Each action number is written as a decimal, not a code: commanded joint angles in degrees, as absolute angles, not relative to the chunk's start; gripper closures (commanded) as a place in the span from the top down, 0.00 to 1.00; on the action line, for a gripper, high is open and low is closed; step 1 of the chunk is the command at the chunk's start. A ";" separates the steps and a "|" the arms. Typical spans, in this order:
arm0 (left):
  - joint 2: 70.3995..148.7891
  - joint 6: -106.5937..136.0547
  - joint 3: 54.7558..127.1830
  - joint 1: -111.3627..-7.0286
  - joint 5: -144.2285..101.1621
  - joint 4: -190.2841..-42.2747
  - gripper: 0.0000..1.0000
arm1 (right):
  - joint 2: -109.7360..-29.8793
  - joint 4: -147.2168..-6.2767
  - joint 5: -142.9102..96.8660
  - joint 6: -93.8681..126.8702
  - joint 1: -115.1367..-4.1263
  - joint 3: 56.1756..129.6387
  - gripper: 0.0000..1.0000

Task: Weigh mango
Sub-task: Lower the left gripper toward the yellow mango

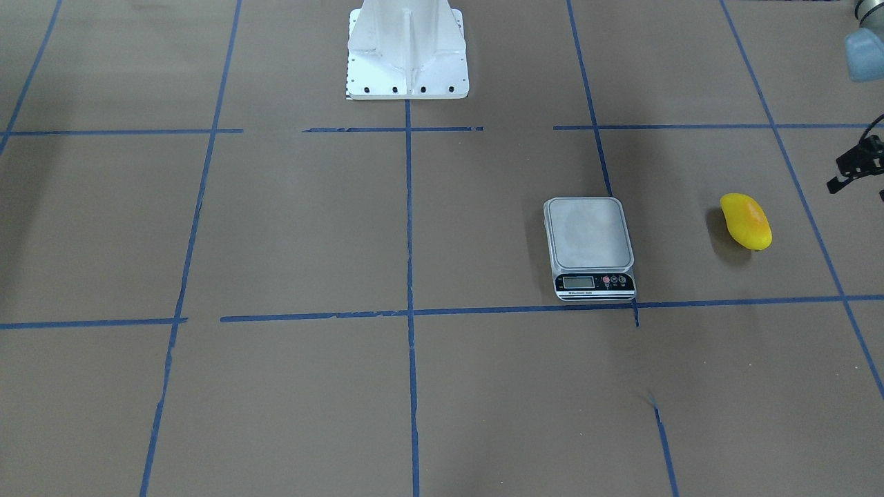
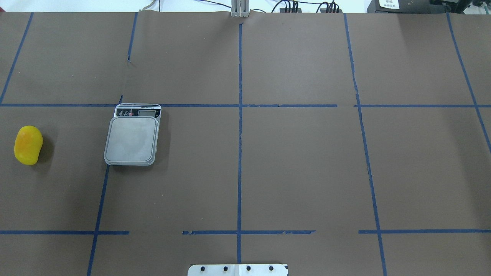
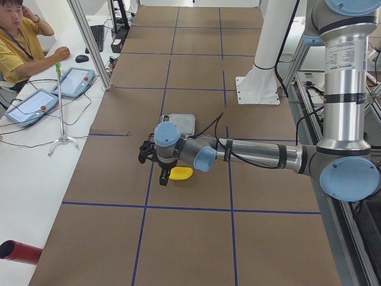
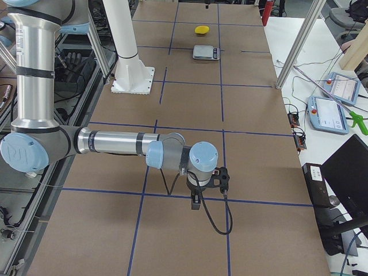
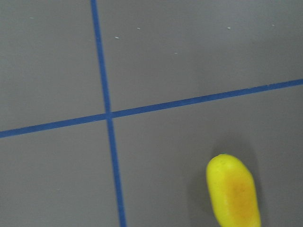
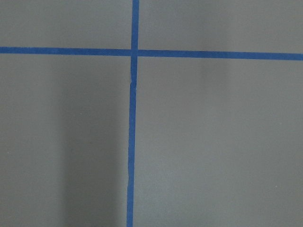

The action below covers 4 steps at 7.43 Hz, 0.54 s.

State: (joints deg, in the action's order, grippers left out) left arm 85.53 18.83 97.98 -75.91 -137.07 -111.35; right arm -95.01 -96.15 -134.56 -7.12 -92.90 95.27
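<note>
The yellow mango (image 1: pixel 746 221) with an orange blush lies on the brown table at the robot's far left, also in the overhead view (image 2: pixel 28 145) and the left wrist view (image 5: pixel 234 191). The silver scale (image 1: pixel 588 235) stands beside it, platform bare, about a scale's width away (image 2: pixel 132 140). My left gripper (image 3: pixel 162 176) hangs above the table just beside the mango, apart from it. Only its edge shows in the front view (image 1: pixel 853 166), but it is open. My right gripper (image 4: pixel 196 201) hangs over bare table far from both; it is open.
The white robot pedestal (image 1: pixel 407 48) stands at the table's middle back. Blue tape lines (image 2: pixel 239 153) grid the brown table. An operator (image 3: pixel 18 42) sits at a side bench with teach pendants (image 3: pixel 33 104) beyond the table's far edge.
</note>
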 commanded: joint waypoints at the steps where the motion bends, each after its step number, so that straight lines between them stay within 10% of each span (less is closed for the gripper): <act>1: 85.34 24.25 96.78 -70.06 -134.14 -114.26 1.00 | -95.01 -96.15 -134.56 -7.12 -92.90 95.27 1.00; 4: 86.57 35.13 95.63 -64.18 -133.16 -114.35 1.00 | -95.01 -96.15 -134.56 -7.12 -92.90 95.27 1.00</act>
State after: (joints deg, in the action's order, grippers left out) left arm 85.98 30.79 96.04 -67.15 -133.95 -114.27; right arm -95.01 -96.15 -134.56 -7.12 -92.90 95.27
